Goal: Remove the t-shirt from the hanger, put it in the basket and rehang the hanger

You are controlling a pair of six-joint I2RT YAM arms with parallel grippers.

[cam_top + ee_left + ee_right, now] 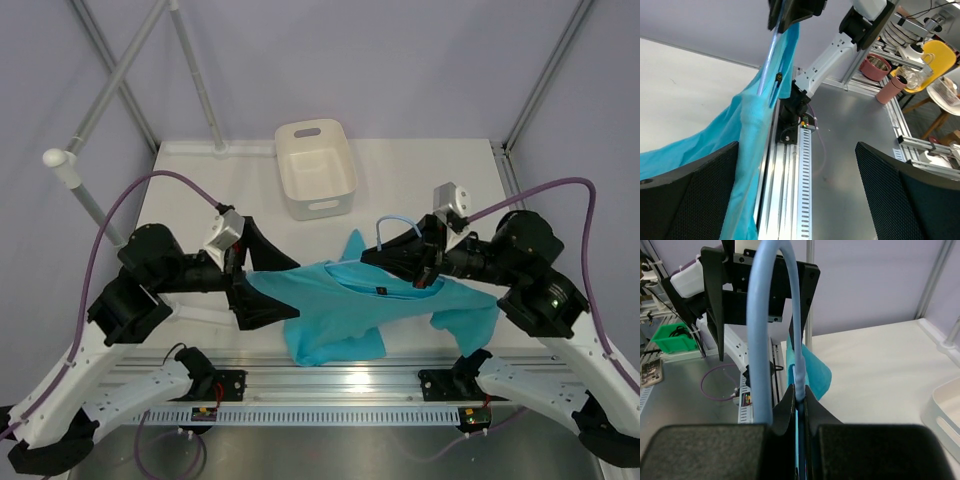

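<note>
T-shirt (335,305) hangs over the near edge of the table (420,170), its collar not yet off the hanger (396,218). Left gripper (285,290): jaws spread wide beside the shirt's edge, gripping nothing. Right gripper (799,405): clenched on the hanger wire below its hook. Judgement: removal barely begun; the shirt remains to be drawn clear.

The white counter (420,180) carries a white handled tub (316,168) at far centre, and the teal t-shirt (340,300) drapes onto its near edge.

bright, even overhead light, soft shadows; wrist views blur at near edges.
</note>
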